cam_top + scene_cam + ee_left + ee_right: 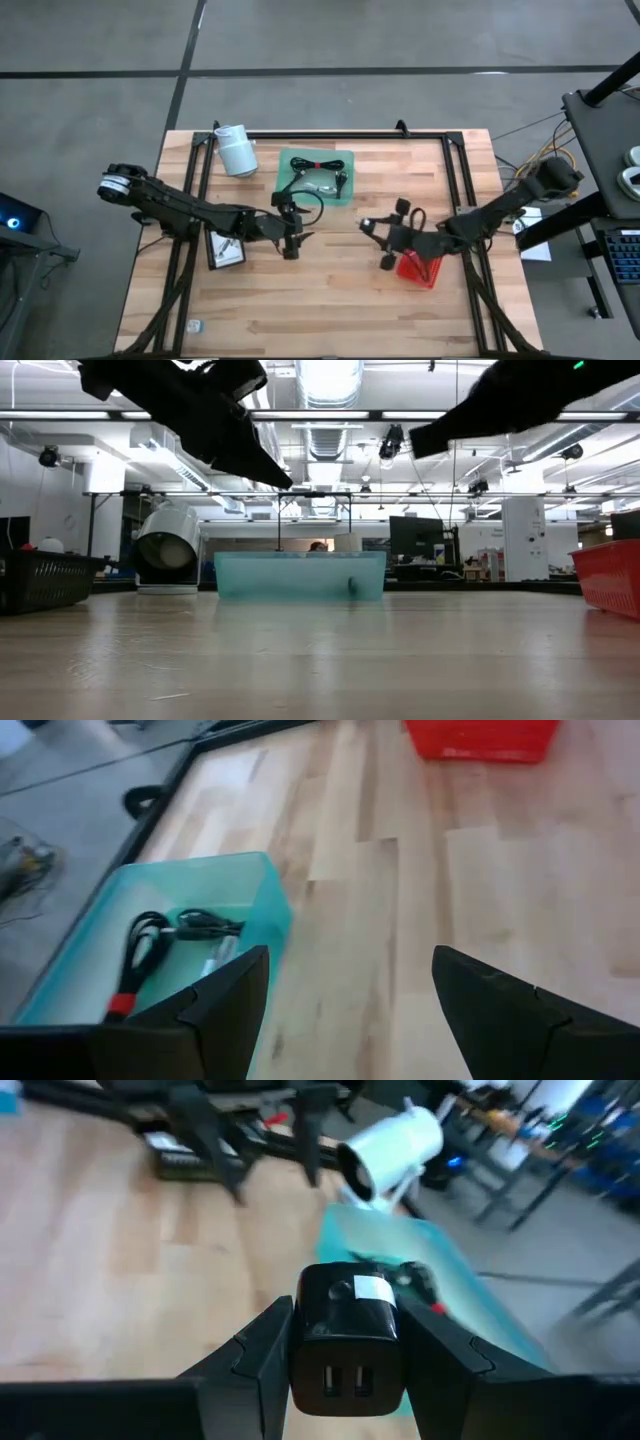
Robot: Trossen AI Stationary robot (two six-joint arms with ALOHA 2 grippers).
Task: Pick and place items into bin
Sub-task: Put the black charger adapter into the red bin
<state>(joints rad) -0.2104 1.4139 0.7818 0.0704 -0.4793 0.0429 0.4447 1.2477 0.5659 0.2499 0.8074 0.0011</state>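
Right wrist view: a black charger block (347,1338) with a white label and two ports sits pinched between the right hand's (346,1350) fingers, lifted above the wood. In the high view that hand (372,228) is right of frame centre, near a red bin (419,268) at lower right. A teal bin (318,176) at upper centre holds a coiled black cable (316,164) with a red tie, also visible in the left wrist view (140,945). The left hand (293,238) hovers just below the teal bin in the high view, its fingers (225,1005) spread with nothing between them.

A white roll (236,150) lies at the upper left of the wooden plank surface (330,300), which is edged by a black frame; a black tray (226,250) with small items sits at left. Grey floor surrounds it, with a dark desk at far right.

Low view shows the teal bin (300,575) at centre, the roll (168,550) left, a black basket (45,580) at far left, and a workshop behind with ceiling lights, pipes and monitors.
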